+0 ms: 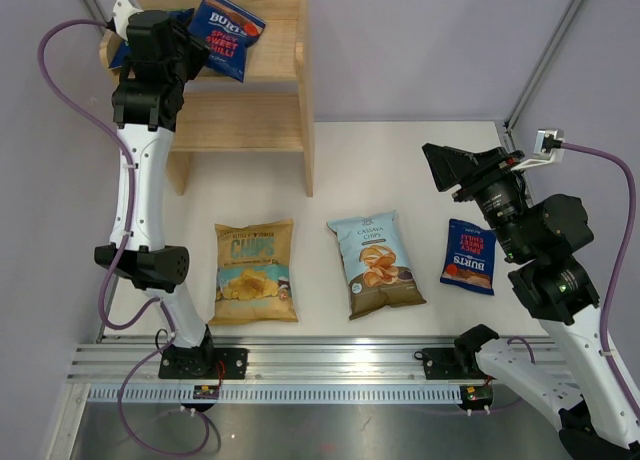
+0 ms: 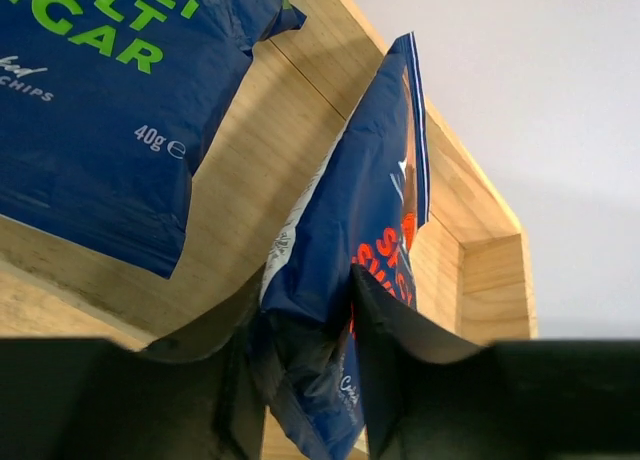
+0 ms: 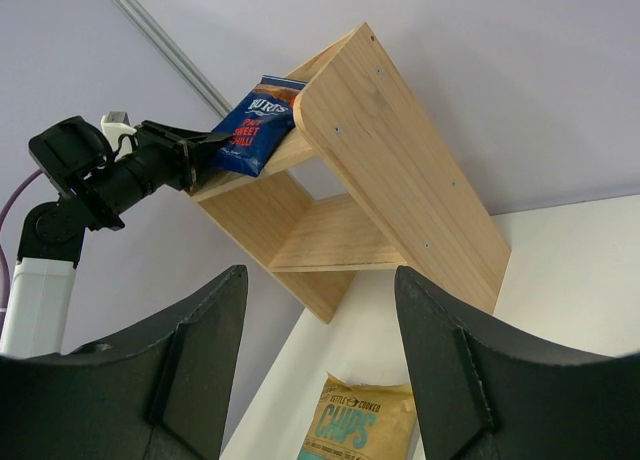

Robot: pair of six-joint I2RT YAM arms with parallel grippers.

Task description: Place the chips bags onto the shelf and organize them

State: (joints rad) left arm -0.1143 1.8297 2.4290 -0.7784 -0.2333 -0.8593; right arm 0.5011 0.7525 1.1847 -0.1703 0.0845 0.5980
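Left gripper (image 2: 305, 310) clamps second blue bag (image 2: 350, 210) on shelf (image 2: 250, 180); yellow bag (image 1: 255, 272), cassava bag (image 1: 375, 263), third blue bag (image 1: 470, 256) wait near open right gripper (image 3: 318, 280).

- The small two-tier shelf of light natural wood (image 1: 250, 115): bare matt boards with fine grain showing and small screw heads in the side panel.
- The small dark-blue "BURTS" bag with red lettering (image 1: 228, 22): thin crinkled film with a soft sheen along its creases.
- The larger yellow "CHIPS" bag (image 1: 254, 272) and the light-blue-and-brown "Cassava Chips" bag (image 1: 375, 263): smoother film that looks duller.
- The left gripper (image 2: 305, 285): matt black plastic fingers (image 2: 400, 370).
- The white table (image 1: 400, 170): smooth and matt.
- The ribbed silver rail (image 1: 330, 365): bare metal.
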